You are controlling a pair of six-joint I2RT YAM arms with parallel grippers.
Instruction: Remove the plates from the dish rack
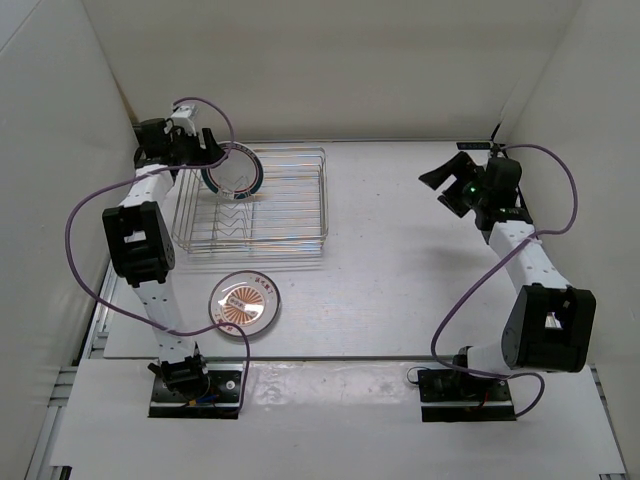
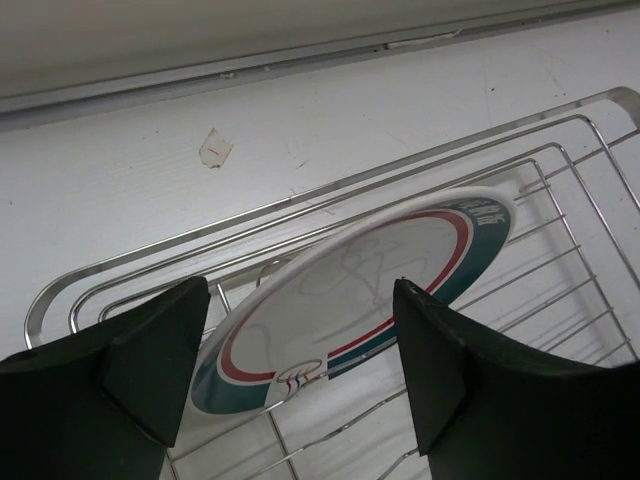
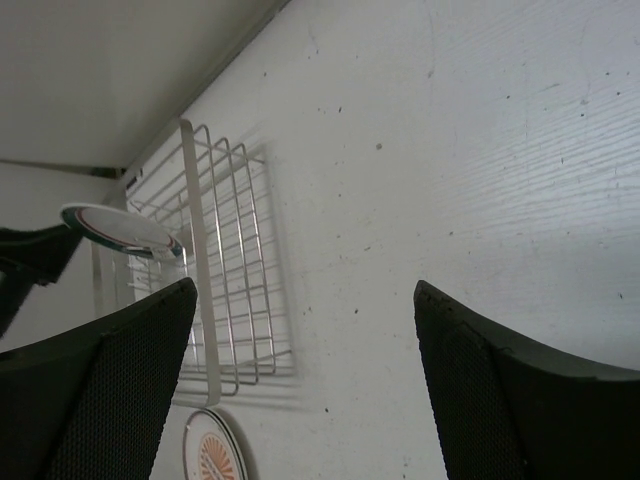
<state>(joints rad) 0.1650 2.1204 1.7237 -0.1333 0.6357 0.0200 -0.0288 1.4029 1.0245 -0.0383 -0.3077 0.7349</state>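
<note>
Your left gripper [image 2: 300, 290], jaws spread and empty, brackets the teal-rimmed plate [image 2: 370, 270] tilted in the dish rack [image 1: 325, 200] just ahead of it, apparently lined up for a rim pinch; your right gripper [image 3: 305, 290] hangs open.

Lettering sits on the coloured band of the teal-rimmed plate [image 2: 370, 290], too small and skewed to read. Small marks ring the orange-centred plate [image 1: 244, 304], also illegible. No text can be read.

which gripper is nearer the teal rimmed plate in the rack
Left. The left gripper is at the teal-rimmed plate, jaws open either side; the right gripper hangs far to its right, beyond the dish rack.
</note>
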